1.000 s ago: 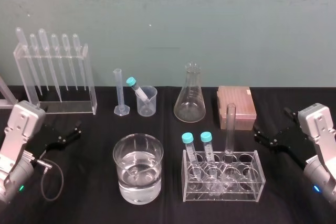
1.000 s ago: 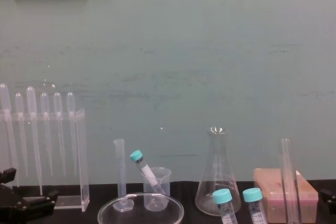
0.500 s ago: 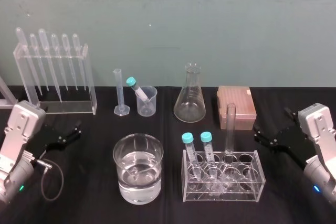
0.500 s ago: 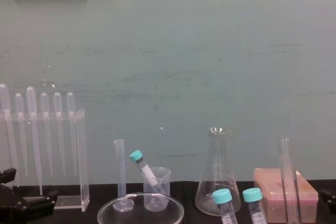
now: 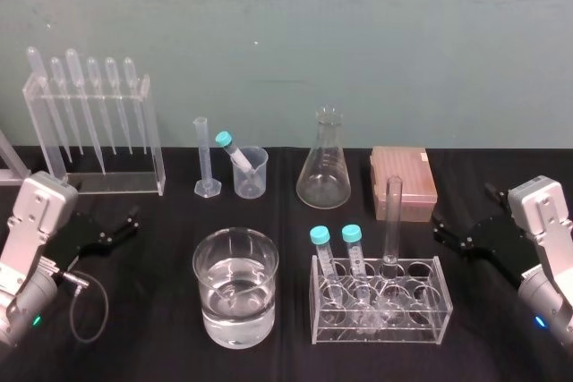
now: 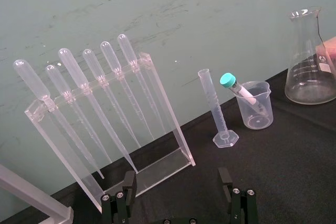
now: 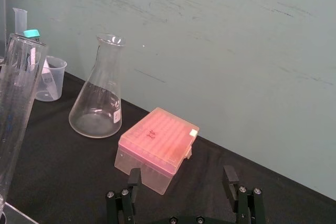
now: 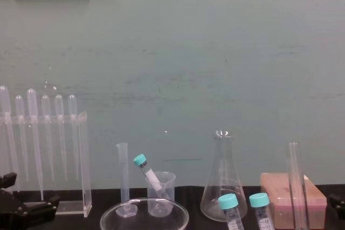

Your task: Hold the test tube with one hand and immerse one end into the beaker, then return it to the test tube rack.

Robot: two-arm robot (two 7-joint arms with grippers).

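Standing upright in the clear plastic test tube rack [image 5: 421, 328] near the front edge of the black counter [image 5: 143, 346], right of centre, the tall, slim, uncapped clear glass test tube [image 5: 392, 221] is untouched, so the pick-up is not yet begun. The wide clear glass beaker [image 5: 235, 321], part-filled with water, sits just left of the rack. The right hand [image 7: 181, 179] hangs by the counter's right edge, spread wide and empty. The left hand [image 6: 177, 182], equally wide and empty, is parked by the left edge. Next, I'd judge, the right hand must reach in and pinch the tube above the rack, clear of the two teal-capped tubes [image 5: 320, 248].
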